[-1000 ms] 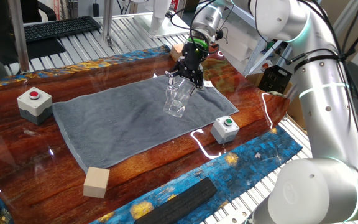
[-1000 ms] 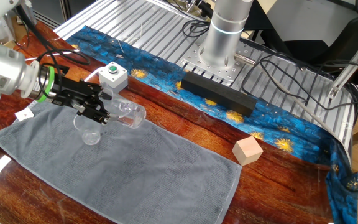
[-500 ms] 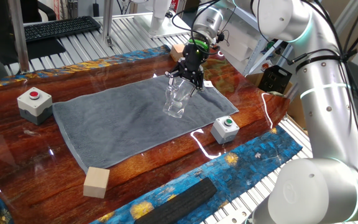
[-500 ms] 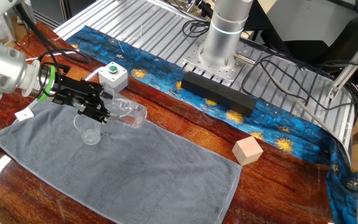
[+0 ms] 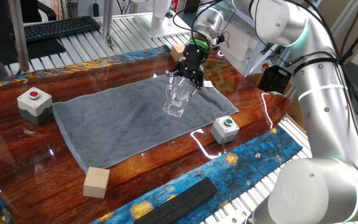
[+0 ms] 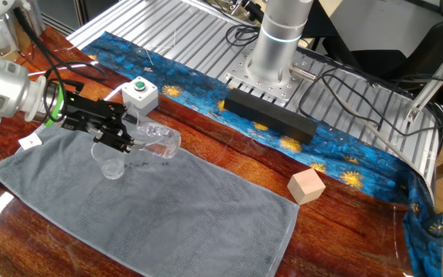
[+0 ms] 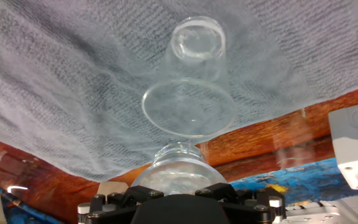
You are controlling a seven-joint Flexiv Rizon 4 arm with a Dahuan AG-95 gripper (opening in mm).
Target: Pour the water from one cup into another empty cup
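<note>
The small handleless glass [image 6: 111, 164] stands upright on the grey towel [image 6: 168, 208], directly below the tool [image 6: 118, 139]. In the hand view its round rim [image 7: 189, 107] faces the camera and the base shows beyond it; whether any water lies inside cannot be told. The glass mug [image 6: 156, 141] is tipped onto its side in the air, its mouth over the small glass and its body reaching out past the fingertips, away from the wrist. No liquid can be made out in it. The tool is closed on the mug, its black fingers [image 5: 186, 75] clamped at the mug's near end, just above the small glass's rim; from the hand camera the mug [image 7: 179, 167] sits right against the tool's front. The arm [image 5: 316, 81] arches over the far edge of the worktop [image 5: 17, 162], the wrist rolled so the fingers lie roughly level. A green-button box [image 6: 140, 93] sits just behind the tool, off the towel.
</note>
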